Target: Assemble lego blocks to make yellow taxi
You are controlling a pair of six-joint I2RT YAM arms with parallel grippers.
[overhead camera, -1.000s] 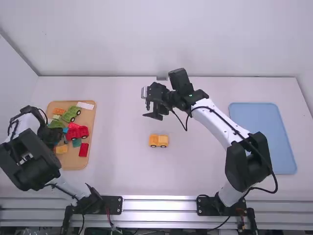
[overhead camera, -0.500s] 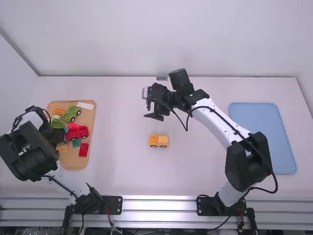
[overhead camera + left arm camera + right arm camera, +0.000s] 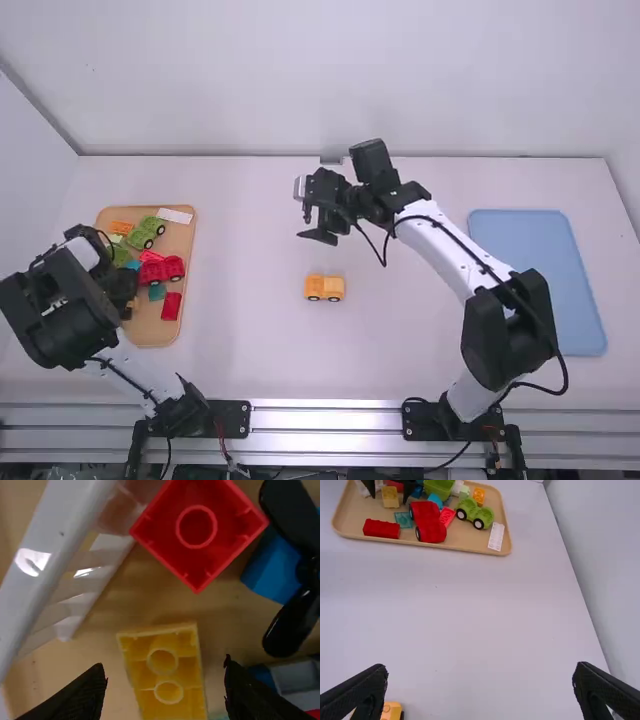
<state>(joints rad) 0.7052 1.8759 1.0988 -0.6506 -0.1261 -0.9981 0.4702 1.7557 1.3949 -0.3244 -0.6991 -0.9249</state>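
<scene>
At the tray's left side, my left gripper (image 3: 125,292) is over the loose blocks. Seen from its wrist, the left gripper (image 3: 164,686) is open, one finger on each side of a yellow block (image 3: 164,672) with gaps between. That yellow block (image 3: 390,497) also appears in the right wrist view. Over the middle of the table, my right gripper (image 3: 320,225) is held up; its wrist view shows this right gripper (image 3: 480,677) open and empty. A yellow-orange wheeled piece (image 3: 324,288) stands on the table nearer the arm bases, its edge (image 3: 391,711) beside the right gripper's finger.
The wooden tray (image 3: 152,333) holds red, green, teal and orange blocks, a red wheeled piece (image 3: 160,270), a green one (image 3: 147,232) and a white plate (image 3: 175,215). A blue tray (image 3: 538,280) lies at the right.
My left gripper has shifted slightly within the tray area, now covering more of the yellow block in the high view. The right arm has drifted very slightly to the right.
</scene>
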